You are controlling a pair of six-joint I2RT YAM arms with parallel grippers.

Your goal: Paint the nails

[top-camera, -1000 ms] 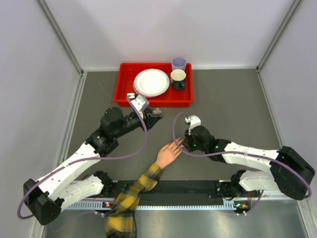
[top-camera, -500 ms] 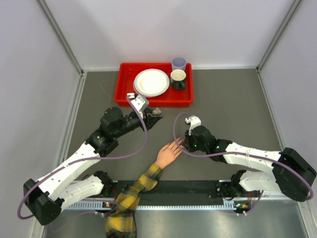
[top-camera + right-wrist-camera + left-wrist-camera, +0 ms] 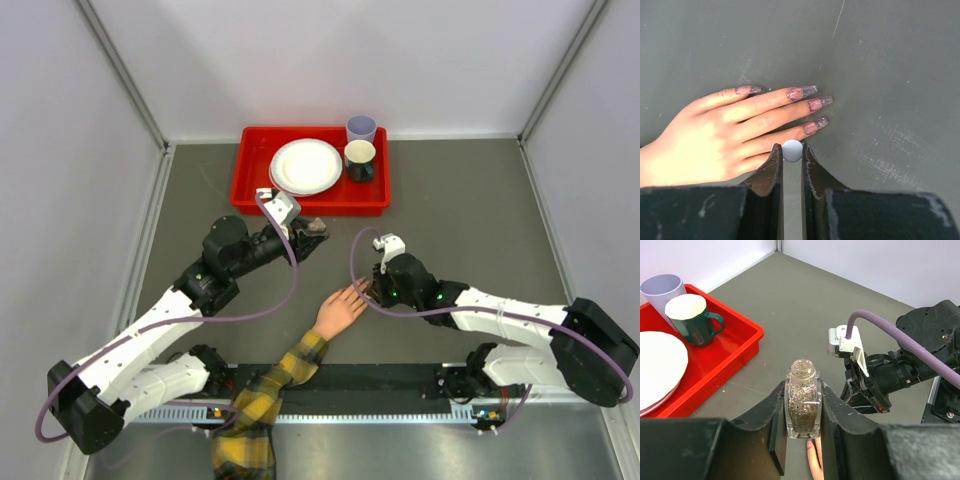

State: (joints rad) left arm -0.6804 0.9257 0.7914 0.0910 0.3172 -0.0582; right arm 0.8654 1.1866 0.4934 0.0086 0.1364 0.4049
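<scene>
While the left claw point(image 3: 803, 391) grips a bottle point(image 3: 802, 412), the right claw point(image 3: 792, 148) pinches the white-capped nail polish brush beside the nails point(image 3: 815, 104).

Change over the last second is slight and confined to the right arm point(image 3: 470, 305). Its dark elbow housing point(image 3: 598, 350), near the right edge of the top view, now sits marginally further right and lower than it did a second ago. The white forearm point(image 3: 520, 322) running from it toward the centre of the surface point(image 3: 450, 200) lies a touch lower with it. The whole of that shift took place in the first half of the interval; none is visible after it. At the right tool point(image 3: 367, 290) any accompanying movement is too small to judge.
</scene>
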